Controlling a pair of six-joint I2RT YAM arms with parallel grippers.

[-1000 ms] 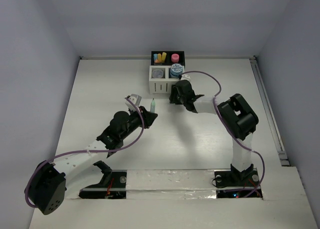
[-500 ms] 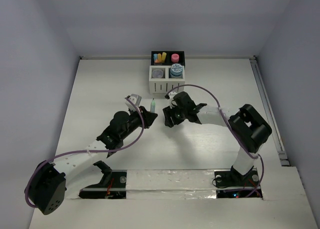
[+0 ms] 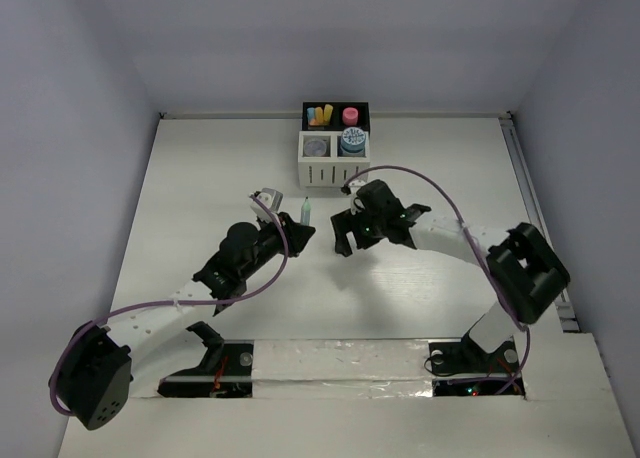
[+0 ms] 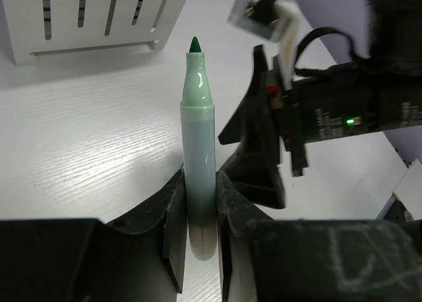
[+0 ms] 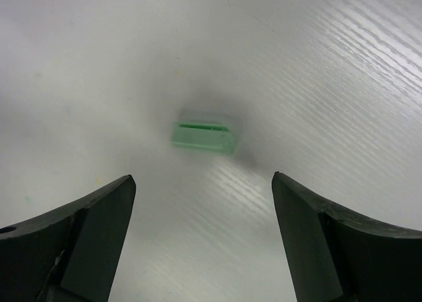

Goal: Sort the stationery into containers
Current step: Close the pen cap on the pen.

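- The top view takes in the whole table [image 3: 200, 178]. The organiser [image 3: 335, 162] stands at the far edge, with the two arms reaching towards each other in front of it.
- Only this view looks down into the bins:
  - yellow and orange stubs [image 3: 320, 114] in the far-left black bin
  - a pink stub [image 3: 350, 115] in the far-right black bin
  - a blue-white roll [image 3: 352, 141] in the near-right white bin
  - something round and grey in the near-left white bin
- The left gripper's green marker [image 3: 305, 210] appears here only as a small upright sliver, just in front of the organiser and apart from it.
- The left wrist view gives the detail. The left gripper [image 4: 198, 213] is clamped on the marker's [image 4: 198, 137] lower barrel, and the marker stands upright with its bare dark-green tip pointing up.
- That view also catches the organiser's slatted white wall [image 4: 99, 18] and the right arm [image 4: 330, 117] close beside the marker, a green light lit on it.
- The right wrist view alone shows a small green cap [image 5: 203, 134] lying on its side on the table — from above, the right gripper [image 3: 344, 240] covers it.
- The right gripper [image 5: 203, 178] has its jaws spread wide above the table and holds nothing; the cap lies between and beyond the fingertips, touching neither.
- Writing: the roll's print is too small to read, and pale scrawls on the left gripper's body in its wrist view are illegible.
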